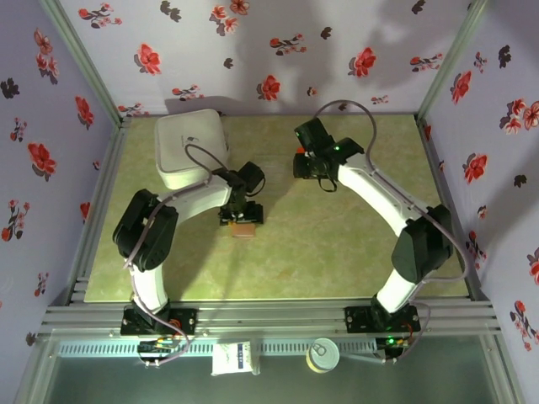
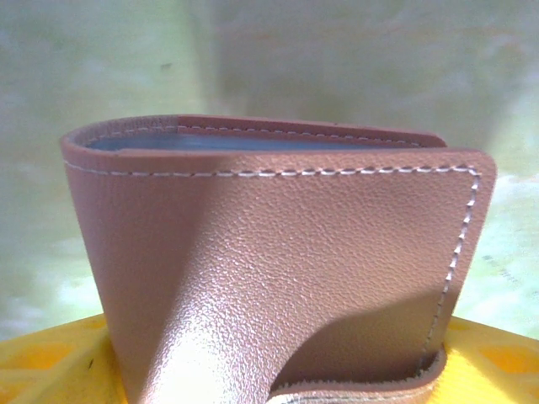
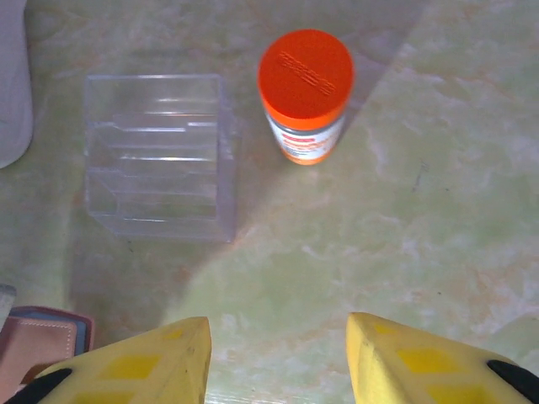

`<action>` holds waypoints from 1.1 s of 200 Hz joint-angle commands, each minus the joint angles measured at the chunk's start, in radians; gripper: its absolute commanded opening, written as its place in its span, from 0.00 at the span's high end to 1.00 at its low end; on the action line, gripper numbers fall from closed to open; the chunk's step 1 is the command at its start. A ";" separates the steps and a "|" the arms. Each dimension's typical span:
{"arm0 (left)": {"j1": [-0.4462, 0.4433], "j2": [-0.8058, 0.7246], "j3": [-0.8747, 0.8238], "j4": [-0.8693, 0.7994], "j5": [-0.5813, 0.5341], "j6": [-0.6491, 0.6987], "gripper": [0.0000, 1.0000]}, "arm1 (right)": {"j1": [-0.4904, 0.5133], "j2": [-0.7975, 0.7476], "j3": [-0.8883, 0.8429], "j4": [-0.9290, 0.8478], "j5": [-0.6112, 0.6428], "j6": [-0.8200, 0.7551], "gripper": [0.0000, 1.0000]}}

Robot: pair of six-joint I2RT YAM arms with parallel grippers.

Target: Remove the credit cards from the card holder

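The card holder (image 1: 244, 229) sits a little left of the middle of the bench (image 1: 354, 252), right at the tip of the left end effector (image 1: 240, 215). From above it is only a small brown patch with its long side running left to right, half tucked under the arm.

The left wrist camera gives much more. There the card holder (image 2: 278, 252) is folded shut, with its long axis across the view, the rounded fold to the left and the stitched corners to the right. A thin strip of blue-grey lining shows between the two leaves along the top edge. Whatever lies inside the fold is hidden. The lower part of the holder sits between the yellow fingers (image 2: 50, 362) and the leather creases there, so the left end effector (image 2: 269, 374) looks clamped onto it.

The right end effector (image 3: 278, 353) hangs with its jaws apart over bare bench, gripping nothing. Its camera picks up an orange-capped bottle (image 3: 305, 93) standing upright and, left of it, a clear plastic box (image 3: 160, 156) that the overhead view barely shows. One corner of the holder (image 3: 38, 341) peeks in at the bottom left, cut off by the frame and a finger.

A large white square container (image 1: 192, 149) sits at the far left of the bench.
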 commanded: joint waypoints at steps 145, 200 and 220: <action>-0.090 0.090 0.115 -0.015 0.137 -0.095 0.16 | -0.080 -0.165 -0.178 0.077 -0.067 0.042 0.52; -0.077 0.013 0.050 0.028 0.117 -0.087 0.15 | -0.069 -0.181 -0.208 0.097 -0.119 0.084 0.52; -0.062 -0.045 -0.004 0.093 0.116 -0.087 0.16 | -0.054 -0.187 -0.221 0.099 -0.123 0.113 0.53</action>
